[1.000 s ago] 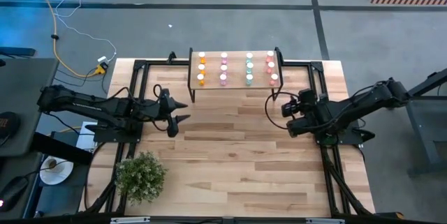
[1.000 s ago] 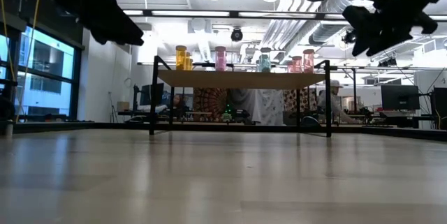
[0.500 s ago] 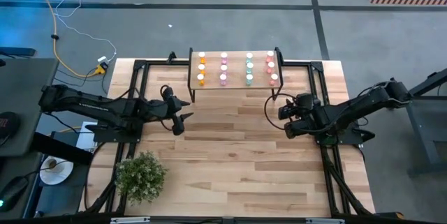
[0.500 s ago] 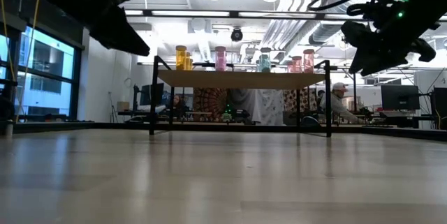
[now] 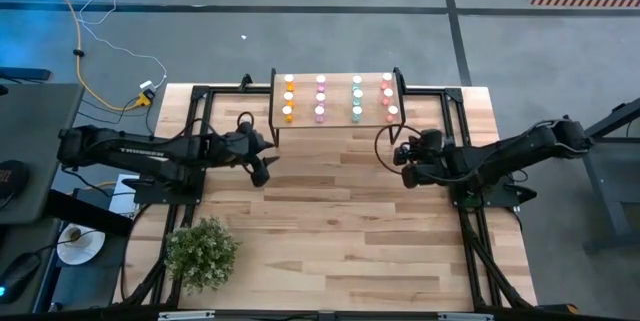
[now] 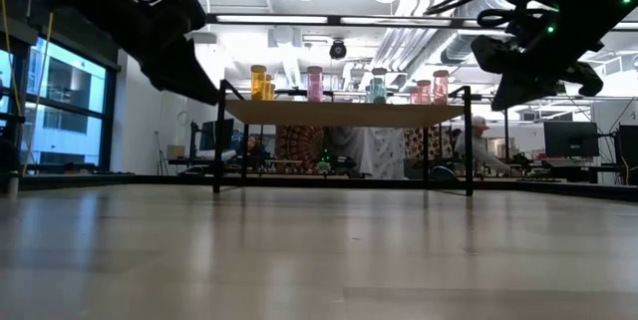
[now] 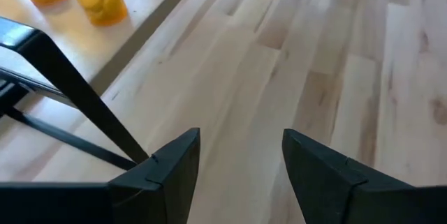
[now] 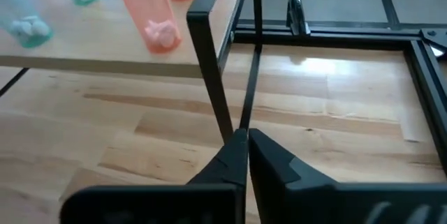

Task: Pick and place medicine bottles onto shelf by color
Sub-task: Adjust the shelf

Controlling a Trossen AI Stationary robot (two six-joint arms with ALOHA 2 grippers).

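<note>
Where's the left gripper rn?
High view: left gripper hovers empty, fingers open, just off the shelf's front-left leg, nearest the orange bottles.

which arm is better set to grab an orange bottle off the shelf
Left. The left gripper is open beside the shelf's end where the orange bottles stand; the right gripper is shut, near the red column.

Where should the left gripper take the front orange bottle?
By the body near its top, coming from the shelf's front edge. The front orange bottle stands upright with nothing ahead; another orange sits close behind, so close fingers sideways, where gaps are wider. Left gripper is open nearby.
</note>
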